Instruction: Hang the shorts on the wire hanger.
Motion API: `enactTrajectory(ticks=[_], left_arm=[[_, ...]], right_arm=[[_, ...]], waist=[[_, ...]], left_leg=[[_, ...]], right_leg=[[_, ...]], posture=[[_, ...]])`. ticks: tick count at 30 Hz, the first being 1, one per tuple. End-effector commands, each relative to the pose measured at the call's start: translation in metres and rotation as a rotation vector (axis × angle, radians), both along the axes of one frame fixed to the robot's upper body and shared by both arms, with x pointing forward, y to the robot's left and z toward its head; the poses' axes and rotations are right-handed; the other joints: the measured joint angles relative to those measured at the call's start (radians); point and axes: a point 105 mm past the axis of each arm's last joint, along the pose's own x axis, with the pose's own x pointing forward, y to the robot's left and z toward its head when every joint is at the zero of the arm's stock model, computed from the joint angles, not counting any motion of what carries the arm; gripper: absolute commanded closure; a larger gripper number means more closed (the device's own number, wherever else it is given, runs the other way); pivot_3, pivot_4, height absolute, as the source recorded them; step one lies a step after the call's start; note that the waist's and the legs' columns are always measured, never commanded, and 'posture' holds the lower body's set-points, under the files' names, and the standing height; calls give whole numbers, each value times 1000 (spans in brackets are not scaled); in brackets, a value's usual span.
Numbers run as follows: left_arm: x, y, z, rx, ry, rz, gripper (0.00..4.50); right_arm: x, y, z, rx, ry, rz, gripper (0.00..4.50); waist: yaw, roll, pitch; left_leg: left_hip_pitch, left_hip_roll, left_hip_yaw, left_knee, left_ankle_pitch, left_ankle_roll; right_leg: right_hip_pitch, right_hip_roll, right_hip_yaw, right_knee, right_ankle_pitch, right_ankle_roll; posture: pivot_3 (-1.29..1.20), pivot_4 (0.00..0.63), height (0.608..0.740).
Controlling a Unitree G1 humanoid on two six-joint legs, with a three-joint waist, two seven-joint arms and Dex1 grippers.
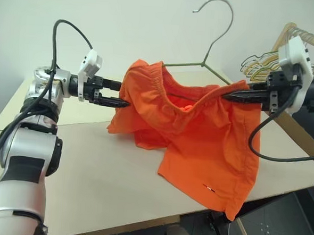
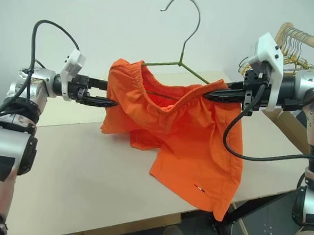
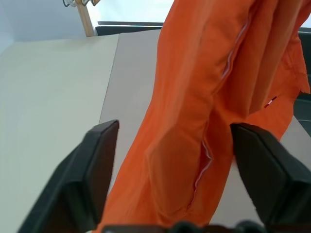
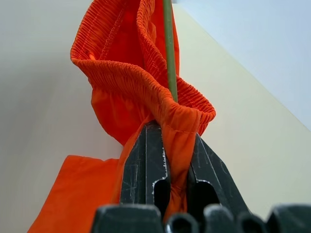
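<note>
The shorts [image 1: 198, 146] are hanging in the air above the worktop [image 1: 105, 183], strung out sideways between the two arms, with the long axis of the waistband running from the robot's left to its right. The wire hanger [image 2: 183, 44] is standing upright behind and partly inside the waistband, its hook up against the wall and its lower bar hidden in the fabric; in the right wrist view a green wire [image 4: 168, 48] is passing down through the gathered waist opening.

The right pincer [image 2: 214, 94] is pressing together on the right end of the waistband, pinching orange cloth between its fingers [image 4: 146, 160]. The left pincer [image 1: 120, 102] is sitting spread at the left edge of the shorts, with fabric lying between its fingers [image 3: 97, 160] but, as far as can be told, not clamped.

The relation that matters is on the left side: the loose left end of the waistband is lying just beside the left pincer, toward the robot's right of it, and the left arm is the nearer one. The next move probably calls for that pincer to catch this end and draw it over the hanger's left shoulder.
</note>
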Motion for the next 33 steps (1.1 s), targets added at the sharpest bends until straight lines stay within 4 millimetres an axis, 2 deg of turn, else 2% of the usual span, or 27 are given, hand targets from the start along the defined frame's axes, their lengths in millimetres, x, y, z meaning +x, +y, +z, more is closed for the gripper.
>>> enactTrajectory(ticks=[1,9,18,28,33], left_arm=[[-3,-4,12,-37,-34,-31,1812],[-7,-3,10,-33,-31,-51,4420],[-10,15,9,7,-33,-14,4500],[-8,27,5,10,-37,39,4500],[-6,29,-4,20,-52,53,4500]], right_arm=[[-5,4,10,-1,-50,21,4483],[-6,6,4,1,-33,24,4483],[-1,-3,-3,22,-12,-22,4483],[5,-5,-11,31,6,-38,4483],[4,-3,-14,39,10,-30,4483]], waist=[[-1,0,0],[-2,0,0],[-1,0,0],[0,0,0],[0,0,0]], left_leg=[[0,0,0,0,0,0],[0,0,0,0,0,0],[0,0,0,0,0,0],[0,-1,0,0,0,0],[0,-1,0,0,0,0]], right_leg=[[0,0,1,0,0,0],[0,1,5,0,-1,1],[0,1,6,0,-1,2],[0,2,6,0,-1,2],[0,2,5,0,-2,3]], posture=[[-305,0,740],[-306,0,740],[-295,0,740],[-290,0,740],[-289,0,740]])
